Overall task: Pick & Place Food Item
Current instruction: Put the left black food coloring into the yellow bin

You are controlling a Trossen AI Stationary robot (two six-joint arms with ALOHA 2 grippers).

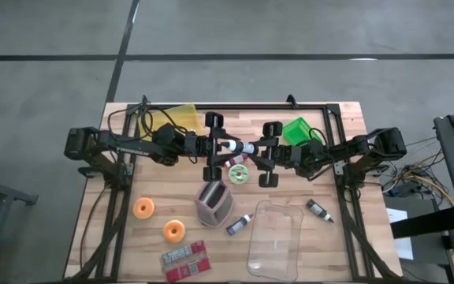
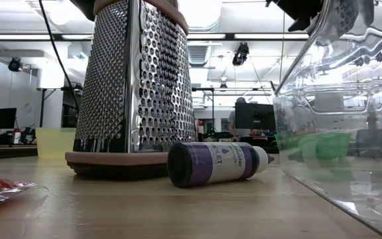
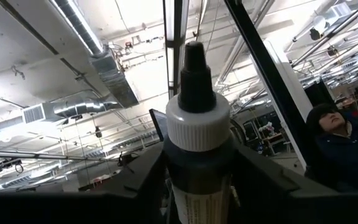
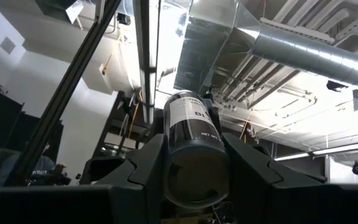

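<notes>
Left gripper [image 1: 212,147]: I see it closing round the bottle's [image 1: 236,147] capped end, above the table [image 1: 345,244]
Right gripper [image 1: 267,154]: closed round the bottle's base; only this arm holds it yet
Handling: I judge it light, stiff, slick plastic; grip the body, not the nozzle
Count: four small bottles; two orange rings; one grater [image 1: 212,203]; one clear tray [image 1: 277,237]

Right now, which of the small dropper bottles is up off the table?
The bottle held in the right gripper, mid-table near the back. The violet-labelled bottle, dark bottle and red bottle lie on the wood.
</notes>
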